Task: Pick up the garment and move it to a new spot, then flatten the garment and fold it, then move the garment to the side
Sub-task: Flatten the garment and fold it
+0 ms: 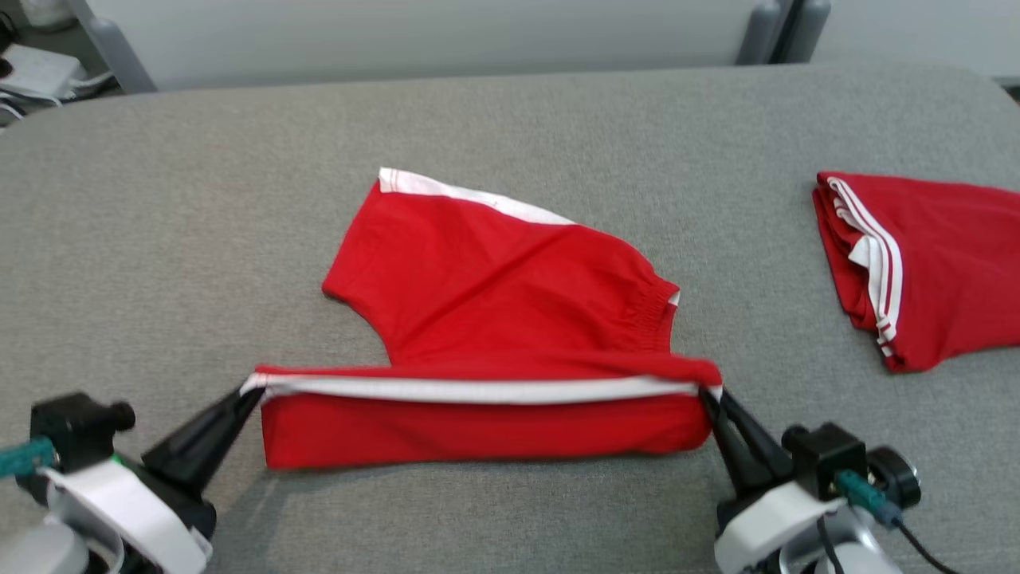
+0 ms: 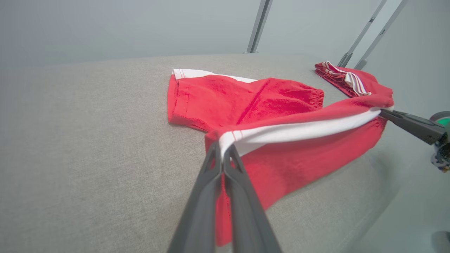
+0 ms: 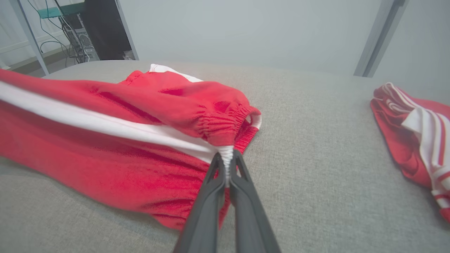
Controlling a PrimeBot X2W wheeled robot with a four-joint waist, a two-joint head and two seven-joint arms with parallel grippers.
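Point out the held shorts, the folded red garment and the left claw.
held shorts [image 1: 494, 271], head view, red leg panel
folded red garment [image 1: 948, 263], head view, red top layer
left claw [image 1: 252, 391], head view, fingertips

Grey fabric-covered table [image 1: 159, 239]. Near its right edge, a folded red cloth with white stripes [image 1: 940, 263], lying flat. Beyond the far edge, grey metal posts [image 1: 757, 32] against a pale wall [image 1: 438, 32]. Far left, white boxes and cables [image 1: 36, 72].
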